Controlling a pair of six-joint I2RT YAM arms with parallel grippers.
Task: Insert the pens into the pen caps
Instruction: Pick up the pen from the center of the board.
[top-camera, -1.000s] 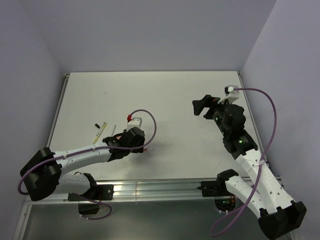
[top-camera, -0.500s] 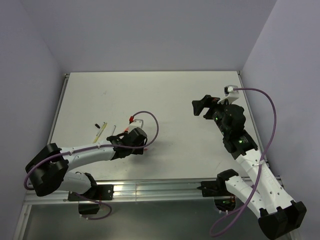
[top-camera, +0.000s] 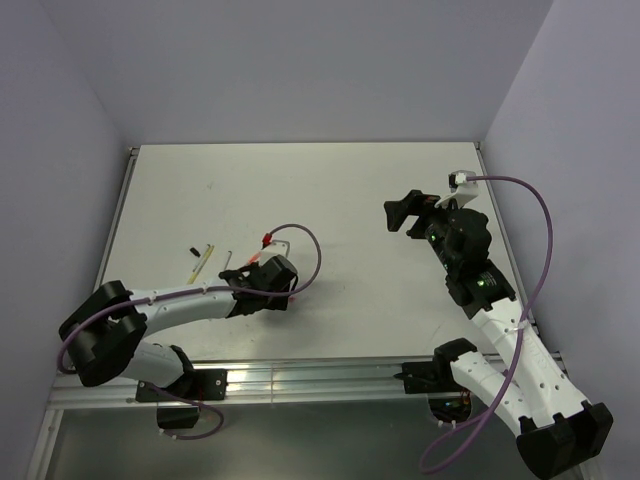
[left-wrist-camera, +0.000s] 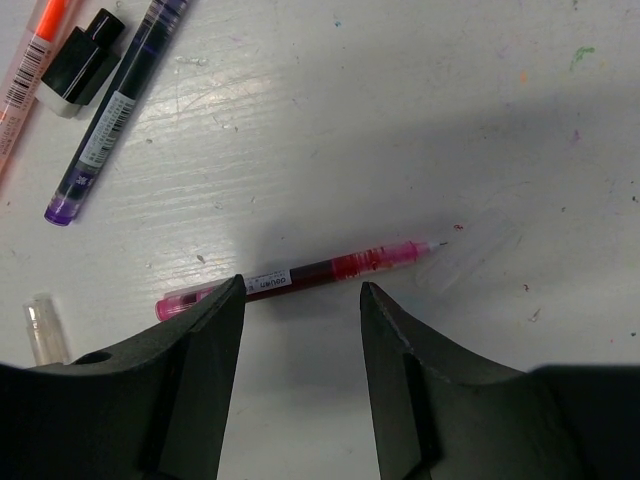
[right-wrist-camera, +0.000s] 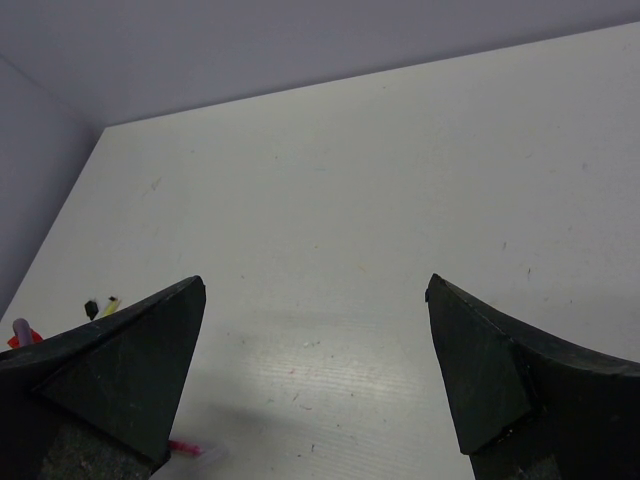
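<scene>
Lavender walls (top-camera: 300, 70) around a scuffed white table (top-camera: 350, 180) — pretty bare setup. Left gripper (left-wrist-camera: 300, 315) hangs low over a red pen (left-wrist-camera: 330, 268) lying flat on the table, nib pointing toward 3 o'clock in the wrist view. Its jaws are parted a fair way and have hold of nothing, and the pen's tail end is tucked behind one finger (left-wrist-camera: 205, 340). Up at 10 o'clock from that pen sit a dark purple pen (left-wrist-camera: 112, 115), a black cap (left-wrist-camera: 80, 62) with a white end, and an orange pen (left-wrist-camera: 35, 60). A clear cap (left-wrist-camera: 42, 332) lies at 8 o'clock. Right gripper (top-camera: 405, 213) — out at the table's 3 o'clock side — is spread wide and empty.
</scene>
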